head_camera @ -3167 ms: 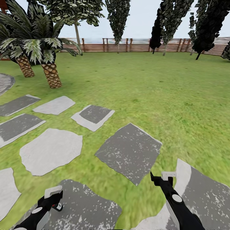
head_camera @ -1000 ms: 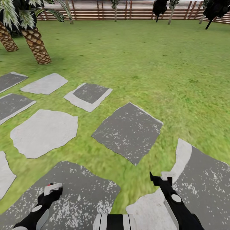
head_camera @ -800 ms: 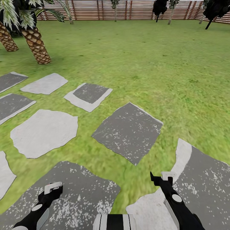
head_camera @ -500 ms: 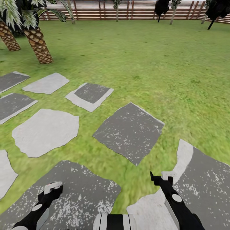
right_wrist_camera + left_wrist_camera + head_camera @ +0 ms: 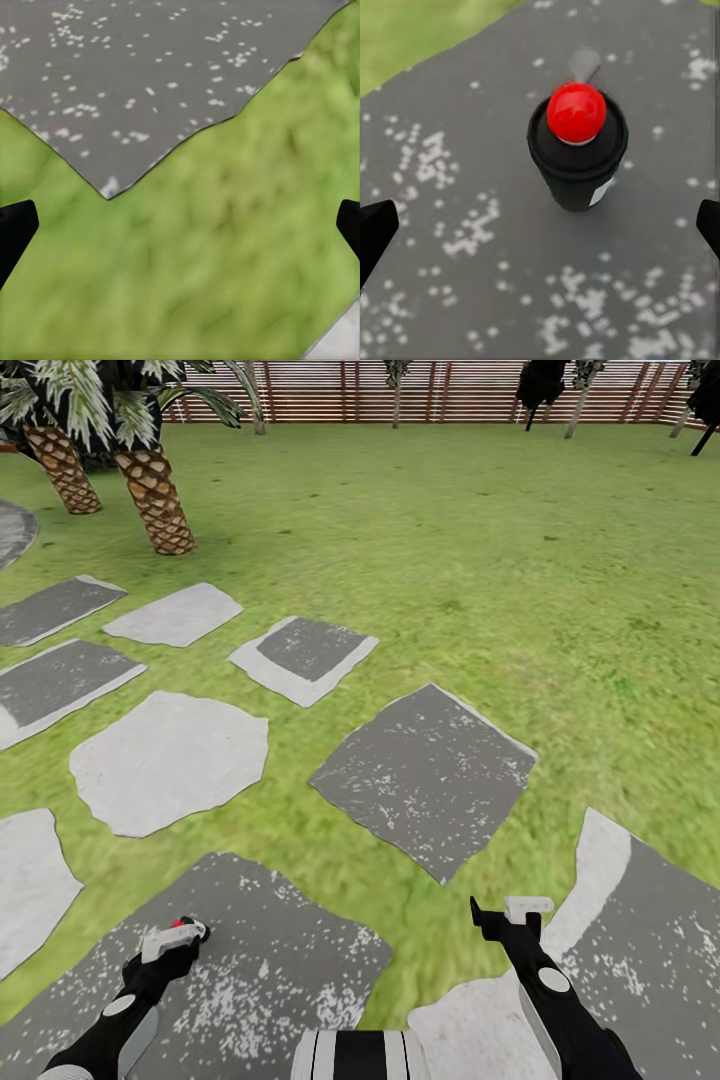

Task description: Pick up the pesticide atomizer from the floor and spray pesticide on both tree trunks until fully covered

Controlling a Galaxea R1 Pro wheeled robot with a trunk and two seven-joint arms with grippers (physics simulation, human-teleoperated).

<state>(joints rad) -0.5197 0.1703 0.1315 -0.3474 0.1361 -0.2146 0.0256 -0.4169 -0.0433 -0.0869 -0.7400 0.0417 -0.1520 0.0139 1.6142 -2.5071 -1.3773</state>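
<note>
A green lawn [image 5: 520, 560] set with grey stone paving slabs [image 5: 425, 775] runs back to a brown slatted fence [image 5: 330, 390], with two scaly palm trunks [image 5: 155, 500] at the far left. The pesticide atomizer [image 5: 577, 146] stands upright on a dark speckled slab [image 5: 472, 247], directly beneath the left hand [image 5: 540, 229], whose fingertips show at the two edges of the left wrist view, spread wide with nothing between them; in the head view its red cap peeks out just at that hand [image 5: 172, 938]. It is a short black cylinder with a glossy red knob on top, so it looks rigid, light and rather smooth. The best hold is probably across the black body below the knob, leaving the red top free to press. A small white label sits on its side, too small to read. The right hand [image 5: 510, 918] hangs over grass beside a slab, fingers apart and empty.
</note>
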